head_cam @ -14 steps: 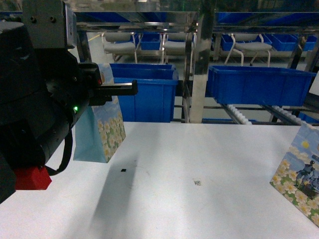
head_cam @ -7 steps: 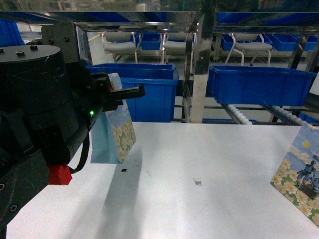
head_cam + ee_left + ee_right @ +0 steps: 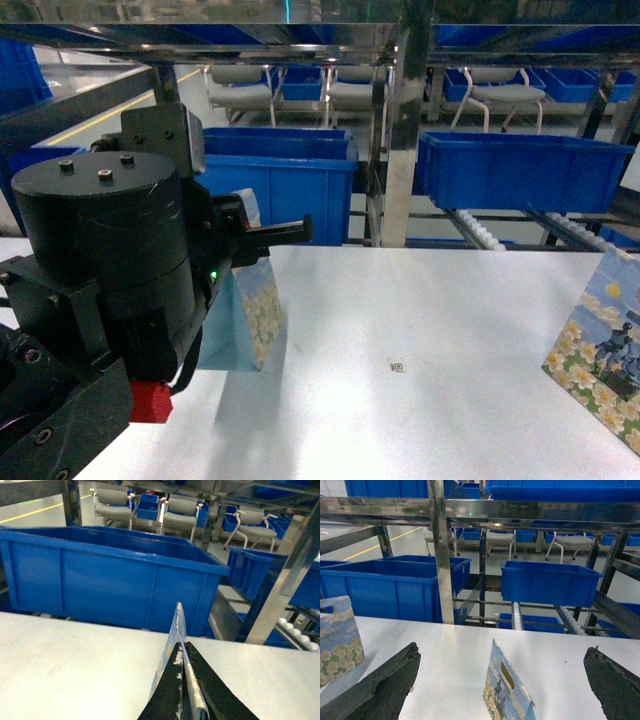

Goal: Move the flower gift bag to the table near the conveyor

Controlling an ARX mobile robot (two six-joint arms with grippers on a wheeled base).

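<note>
The left gripper (image 3: 187, 680) pinches the near side edge of the flower gift bag (image 3: 255, 310), holding it upright over the table (image 3: 430, 400), in from the edge nearest the large blue bin (image 3: 285, 185). The bulky black left arm (image 3: 110, 290) hides most of the bag from the head camera. A second printed gift bag (image 3: 600, 355) stands well to the right. The right gripper (image 3: 500, 685) hangs spread wide, empty, facing the conveyor (image 3: 490, 235) rollers.
</note>
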